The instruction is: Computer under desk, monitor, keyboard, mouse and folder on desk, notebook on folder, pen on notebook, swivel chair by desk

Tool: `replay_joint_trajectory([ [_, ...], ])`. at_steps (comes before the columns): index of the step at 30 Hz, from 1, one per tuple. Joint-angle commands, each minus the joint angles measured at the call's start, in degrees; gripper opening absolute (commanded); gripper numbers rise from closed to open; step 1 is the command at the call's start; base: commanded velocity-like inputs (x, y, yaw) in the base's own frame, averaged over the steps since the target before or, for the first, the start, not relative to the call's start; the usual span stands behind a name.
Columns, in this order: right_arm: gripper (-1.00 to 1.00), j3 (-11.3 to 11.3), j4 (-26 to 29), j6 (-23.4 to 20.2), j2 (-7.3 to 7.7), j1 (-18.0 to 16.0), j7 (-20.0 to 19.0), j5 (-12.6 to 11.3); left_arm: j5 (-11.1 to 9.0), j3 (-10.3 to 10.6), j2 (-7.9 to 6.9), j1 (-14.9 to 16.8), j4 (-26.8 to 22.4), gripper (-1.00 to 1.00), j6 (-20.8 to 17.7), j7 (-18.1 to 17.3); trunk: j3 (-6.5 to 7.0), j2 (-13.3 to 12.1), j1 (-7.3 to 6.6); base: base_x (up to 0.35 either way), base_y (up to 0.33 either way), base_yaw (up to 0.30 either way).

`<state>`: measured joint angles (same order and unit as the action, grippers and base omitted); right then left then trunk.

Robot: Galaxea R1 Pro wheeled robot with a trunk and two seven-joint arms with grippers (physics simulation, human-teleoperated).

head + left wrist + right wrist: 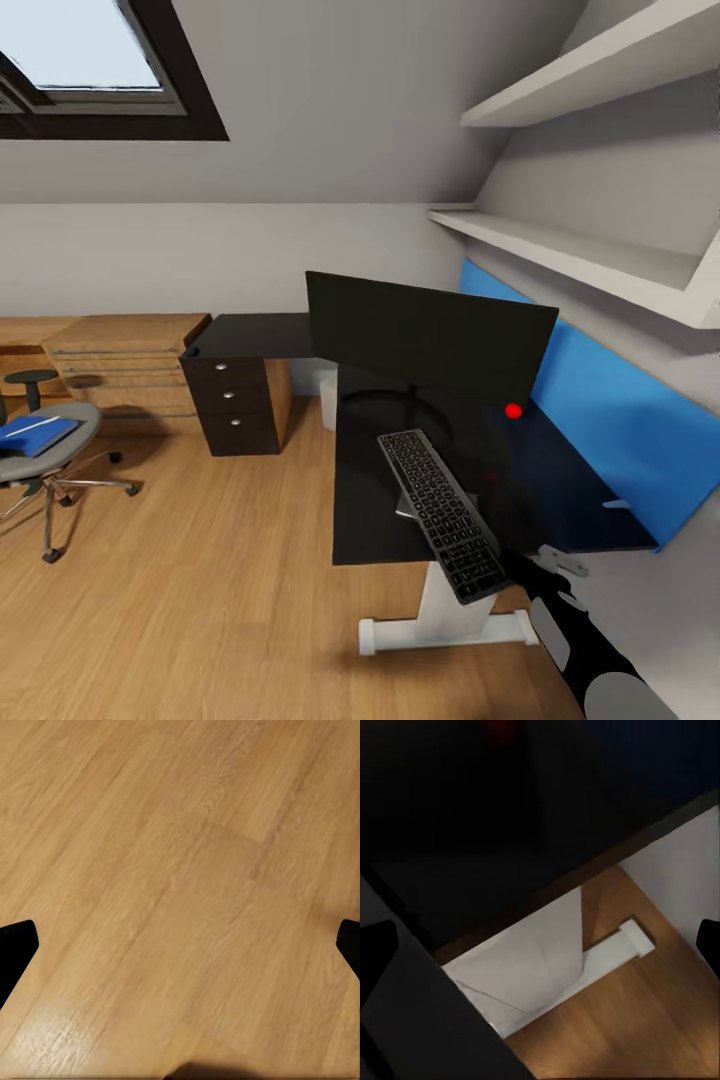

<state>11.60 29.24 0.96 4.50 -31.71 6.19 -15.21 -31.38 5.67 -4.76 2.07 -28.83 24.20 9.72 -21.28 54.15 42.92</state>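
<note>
Over the black desk (560, 500), a dark keyboard (440, 512) tilts in front of the monitor (430, 335)

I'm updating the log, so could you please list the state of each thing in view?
keyboard: tilted over the desk's front edge, held by the right arm
monitor: upright on the desk, screen dark
folder: lying on the swivel chair
drawers: closed
left gripper: open, over bare floor

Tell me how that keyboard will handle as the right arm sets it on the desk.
The keyboard looks like a long, thin, rigid slab, so it probably won't flop. Held near one end over the desk, it may lever and twist in the grip. Tilted as it is, one edge would likely touch first.
</note>
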Motion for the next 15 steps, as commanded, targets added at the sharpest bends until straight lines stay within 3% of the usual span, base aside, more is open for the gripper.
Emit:
replay_joint_trajectory([
  [1, 1.00, -0.09, 0.03, 0.10, -0.01, -0.02, 0.13, -0.61, -0.26, 0.49, -0.08, 0.04, 0.00, 1.00, 0.23, 0.45, -0.07, 0.05, 0.00, -0.068, 0.036, 0.000],
  [9, 1.00, -0.09, 0.03, 0.10, -0.01, -0.02, 0.13, -0.56, -0.26, 0.49, -0.07, 0.04, 0.00, 1.00, 0.23, 0.39, -0.07, 0.05, 0.00, -0.132, 0.102, 0.000],
  [15, 1.00, -0.09, 0.03, 0.16, -0.01, -0.03, 0.13, -0.60, -0.08, 0.49, -0.07, 0.04, 0.00, 1.00, 0.23, 0.33, -0.07, 0.05, 0.00, -0.021, 0.016, 0.000],
])
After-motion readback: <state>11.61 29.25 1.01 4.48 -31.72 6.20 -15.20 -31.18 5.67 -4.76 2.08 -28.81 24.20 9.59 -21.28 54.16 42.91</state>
